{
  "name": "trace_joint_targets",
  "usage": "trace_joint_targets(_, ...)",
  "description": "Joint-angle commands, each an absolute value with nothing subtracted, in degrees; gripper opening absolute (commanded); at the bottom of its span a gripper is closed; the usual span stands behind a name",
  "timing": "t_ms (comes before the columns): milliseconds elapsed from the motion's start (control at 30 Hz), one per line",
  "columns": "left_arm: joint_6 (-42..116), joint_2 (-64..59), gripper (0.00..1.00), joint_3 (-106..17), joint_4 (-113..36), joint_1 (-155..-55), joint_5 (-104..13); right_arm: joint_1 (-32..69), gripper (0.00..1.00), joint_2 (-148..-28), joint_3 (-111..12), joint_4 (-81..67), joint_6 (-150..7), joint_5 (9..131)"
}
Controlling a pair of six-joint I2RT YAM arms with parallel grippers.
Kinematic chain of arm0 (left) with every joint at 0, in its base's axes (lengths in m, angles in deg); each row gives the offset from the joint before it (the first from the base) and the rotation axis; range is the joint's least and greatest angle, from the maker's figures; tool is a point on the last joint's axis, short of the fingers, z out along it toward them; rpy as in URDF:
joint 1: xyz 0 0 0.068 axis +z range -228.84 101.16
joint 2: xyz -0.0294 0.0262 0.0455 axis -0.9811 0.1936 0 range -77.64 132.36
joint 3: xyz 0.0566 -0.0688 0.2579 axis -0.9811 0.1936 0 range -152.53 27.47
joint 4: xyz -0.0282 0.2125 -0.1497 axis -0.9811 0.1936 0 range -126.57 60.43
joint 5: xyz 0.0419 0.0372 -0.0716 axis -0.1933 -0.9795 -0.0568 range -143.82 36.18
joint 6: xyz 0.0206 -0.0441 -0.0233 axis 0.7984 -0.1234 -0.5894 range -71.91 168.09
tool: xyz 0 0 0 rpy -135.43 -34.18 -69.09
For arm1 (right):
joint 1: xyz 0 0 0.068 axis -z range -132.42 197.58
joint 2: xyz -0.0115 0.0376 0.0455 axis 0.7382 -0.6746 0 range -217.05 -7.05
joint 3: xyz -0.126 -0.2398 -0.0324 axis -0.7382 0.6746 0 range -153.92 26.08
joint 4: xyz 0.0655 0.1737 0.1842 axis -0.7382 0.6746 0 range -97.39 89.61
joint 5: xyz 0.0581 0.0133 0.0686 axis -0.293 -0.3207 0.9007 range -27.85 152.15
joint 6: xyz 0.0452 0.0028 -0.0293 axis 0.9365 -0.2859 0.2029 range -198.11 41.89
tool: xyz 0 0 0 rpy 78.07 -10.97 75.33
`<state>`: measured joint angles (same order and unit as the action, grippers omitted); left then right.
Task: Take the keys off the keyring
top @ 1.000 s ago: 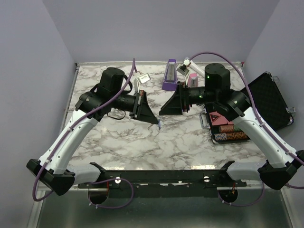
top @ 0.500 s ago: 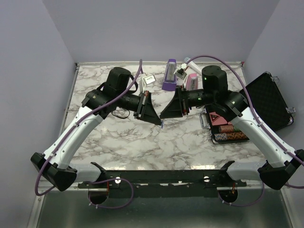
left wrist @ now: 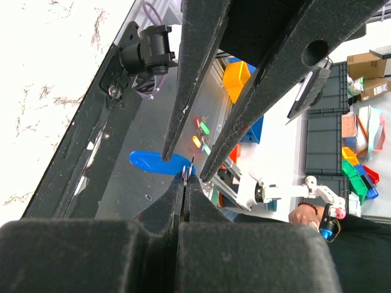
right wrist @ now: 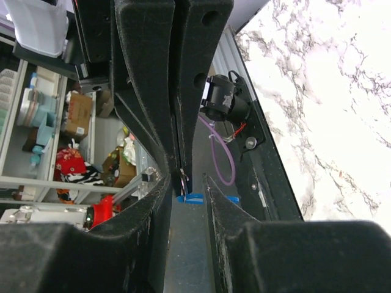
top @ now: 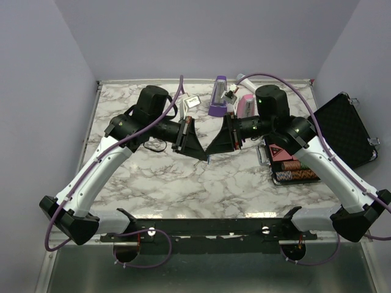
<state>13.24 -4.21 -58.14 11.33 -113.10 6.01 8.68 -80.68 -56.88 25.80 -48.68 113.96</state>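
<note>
Left wrist view: keys (left wrist: pixel 156 163) pinched in the shut left tool (left wrist: pixel 185 183), between the parted jaws of the right tool (left wrist: pixel 184 167).

The table (top: pixel 183 183) has a glossy, marble-patterned top. The right gripper (right wrist: pixel 186 179) has matt black plastic fingers (right wrist: pixel 140 238) with a fine grainy face. The key (left wrist: pixel 153 163) has a smooth blue plastic head; the keyring (right wrist: pixel 182 177) looks like pale metal.

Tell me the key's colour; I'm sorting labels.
The key is bright blue, clearest in the left wrist view.
</note>
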Motion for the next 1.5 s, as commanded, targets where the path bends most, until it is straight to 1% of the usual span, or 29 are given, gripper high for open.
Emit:
trace_joint_targets(0,14.6,-3.9,0.00,-59.8,12.1,-113.5,6.9,8.8,0.32,-80.6,-56.2,25.8,-48.6,115.7)
trace_joint_targets(67,14.5,-3.7,0.00,-59.7,12.1,-113.5,7.1,8.9,0.30,-80.7,-56.4,25.7,-48.4,115.6)
trace_joint_targets(267,14.7,-3.5,0.00,-60.2,12.2,-113.5,7.2,8.8,0.18,-81.0,-56.9,25.5,-48.0,116.0)
trace_joint_targets(367,15.1,-3.1,0.00,-60.9,12.3,-113.4,6.7,8.8,0.01,-80.5,-55.6,24.6,-47.7,116.3)
trace_joint_targets(600,12.9,-3.7,0.00,-62.7,8.7,-113.5,4.8,8.8,0.01,-79.0,-54.0,21.3,-44.8,115.8)
trace_joint_targets(800,7.4,-4.1,0.00,-64.4,3.5,-113.4,0.7,8.9,0.01,-78.2,-52.8,14.4,-40.1,113.9)
trace_joint_targets(867,3.1,-3.9,0.00,-63.9,0.0,-113.4,-0.8,8.9,0.01,-78.3,-52.8,12.0,-38.3,113.0)
trace_joint_targets(1000,-6.9,-4.3,0.00,-60.4,-11.8,-113.4,-2.5,8.8,0.01,-77.7,-51.4,5.6,-34.6,109.5)
trace_joint_targets(1367,-8.0,-5.0,0.00,-62.0,-12.0,-113.4,-10.9,8.8,0.01,-76.0,-48.0,-2.4,-29.7,104.3)
trace_joint_targets(1467,-7.7,-4.3,0.00,-64.2,-11.1,-113.3,-13.1,8.7,0.01,-76.3,-48.3,-3.8,-28.5,103.0)
